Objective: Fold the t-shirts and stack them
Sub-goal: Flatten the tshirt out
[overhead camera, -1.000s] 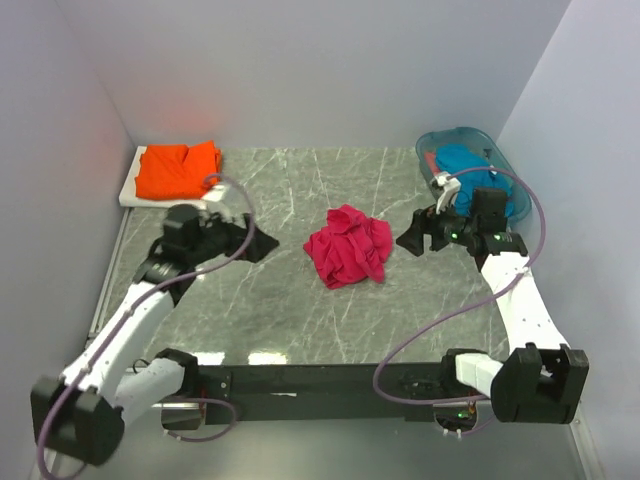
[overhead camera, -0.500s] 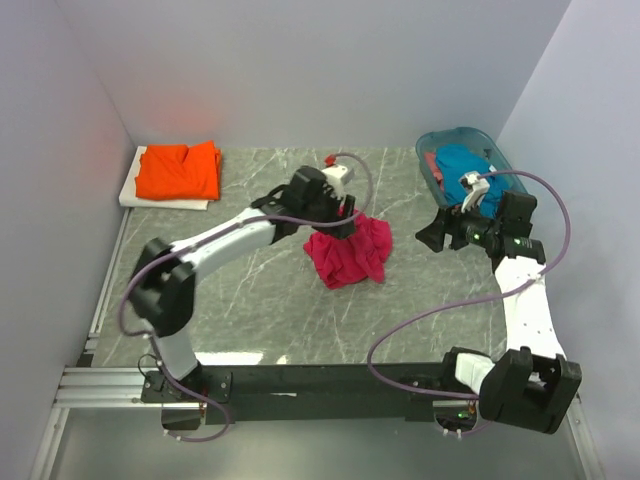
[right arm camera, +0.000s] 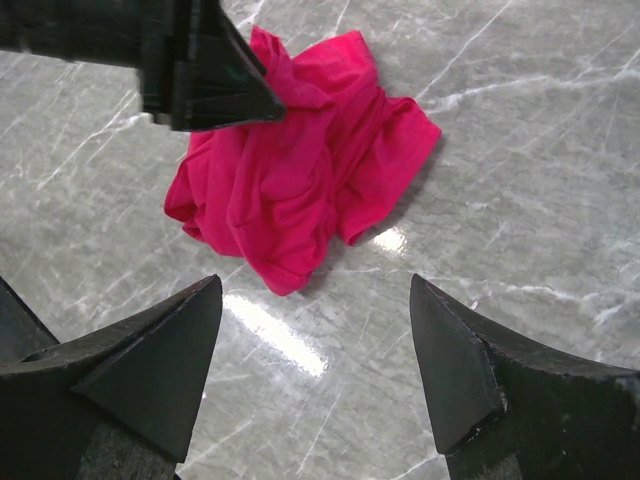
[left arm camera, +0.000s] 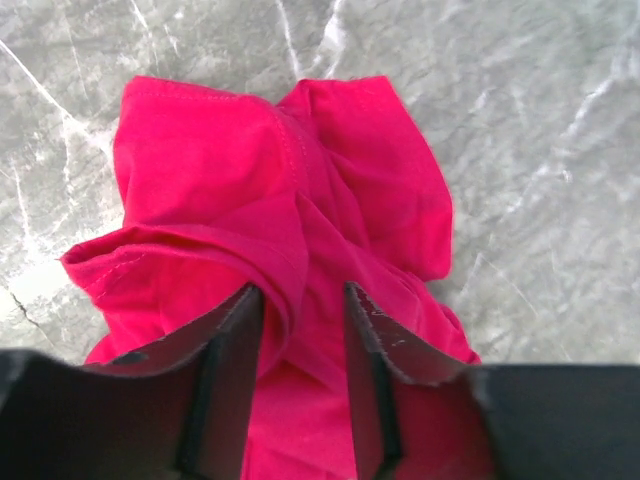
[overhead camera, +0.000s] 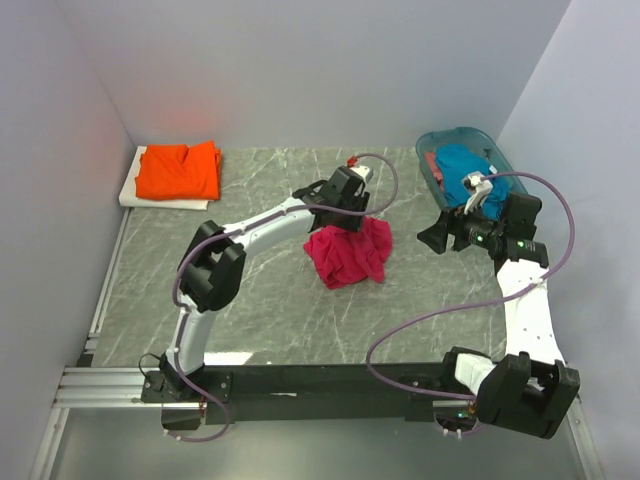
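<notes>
My left claw (left arm camera: 300, 300) is down on the red shirt (overhead camera: 348, 252), which lies crumpled in a heap at the middle of the table (overhead camera: 270, 300). I come at it from its 11 o'clock edge, and my two fingers (left arm camera: 232, 350) stand on either side of a raised fold, with cloth filling the narrow gap between them. From my own wrist camera I cannot tell whether they pinch that fold or only straddle it. The rest of the shirt spreads away from my fingertips in loose ridges, one sleeve or hem lobe lying out toward 1 o'clock in that view. My right claw (right arm camera: 315, 330) hangs above bare marble at the shirt's 3 o'clock side, apart from the cloth, its jaws spread wide and holding nothing. The orange shirt (overhead camera: 178, 170) lies folded flat on a white pad (overhead camera: 130, 195) in the table's 10 o'clock corner. The teal shirt (overhead camera: 458, 162) sits bunched inside the basket (overhead camera: 450, 134) at the 2 o'clock corner, just behind my right wrist.
</notes>
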Action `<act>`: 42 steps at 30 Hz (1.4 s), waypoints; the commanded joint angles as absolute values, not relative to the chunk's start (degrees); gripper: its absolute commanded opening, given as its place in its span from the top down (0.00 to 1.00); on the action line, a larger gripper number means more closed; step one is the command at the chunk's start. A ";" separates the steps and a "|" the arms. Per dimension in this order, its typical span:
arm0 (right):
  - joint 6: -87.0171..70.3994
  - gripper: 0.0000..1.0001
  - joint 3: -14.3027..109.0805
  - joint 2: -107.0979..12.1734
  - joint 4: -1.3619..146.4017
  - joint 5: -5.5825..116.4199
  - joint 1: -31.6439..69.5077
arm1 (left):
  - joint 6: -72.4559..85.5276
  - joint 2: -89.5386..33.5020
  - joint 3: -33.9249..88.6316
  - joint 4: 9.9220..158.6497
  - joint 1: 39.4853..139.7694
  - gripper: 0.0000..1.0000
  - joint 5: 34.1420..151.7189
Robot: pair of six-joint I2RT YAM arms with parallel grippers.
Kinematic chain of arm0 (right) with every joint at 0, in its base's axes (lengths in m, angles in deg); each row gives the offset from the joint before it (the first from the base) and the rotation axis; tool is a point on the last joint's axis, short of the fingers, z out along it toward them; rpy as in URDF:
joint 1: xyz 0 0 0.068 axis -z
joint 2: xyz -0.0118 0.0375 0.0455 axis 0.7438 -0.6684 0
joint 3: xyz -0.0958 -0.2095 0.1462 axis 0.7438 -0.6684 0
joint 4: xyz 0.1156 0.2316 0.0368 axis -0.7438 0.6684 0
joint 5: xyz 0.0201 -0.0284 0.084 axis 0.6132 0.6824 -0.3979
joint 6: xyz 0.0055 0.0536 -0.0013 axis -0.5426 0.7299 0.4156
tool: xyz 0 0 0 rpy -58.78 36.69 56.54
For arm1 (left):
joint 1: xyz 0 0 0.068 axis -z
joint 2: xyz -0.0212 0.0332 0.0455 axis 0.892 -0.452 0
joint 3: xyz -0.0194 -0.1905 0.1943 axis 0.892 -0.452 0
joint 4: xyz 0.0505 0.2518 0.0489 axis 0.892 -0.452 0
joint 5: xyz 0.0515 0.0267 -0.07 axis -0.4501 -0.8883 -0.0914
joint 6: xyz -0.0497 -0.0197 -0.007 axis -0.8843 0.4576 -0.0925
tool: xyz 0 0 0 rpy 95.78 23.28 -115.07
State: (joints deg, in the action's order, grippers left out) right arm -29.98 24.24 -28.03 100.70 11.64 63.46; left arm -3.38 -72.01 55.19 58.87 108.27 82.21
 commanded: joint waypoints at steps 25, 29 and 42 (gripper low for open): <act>-45.61 0.20 28.26 -37.21 115.24 -5.22 63.00 | 16.00 -34.11 44.40 70.15 108.92 1.00 86.69; -53.59 0.20 30.55 -39.24 121.66 -8.13 60.28 | 15.75 -27.86 40.45 68.65 108.92 1.00 88.71; -54.40 0.18 27.31 -30.46 100.35 7.85 34.73 | 1.60 -15.37 30.69 71.63 108.83 1.00 87.84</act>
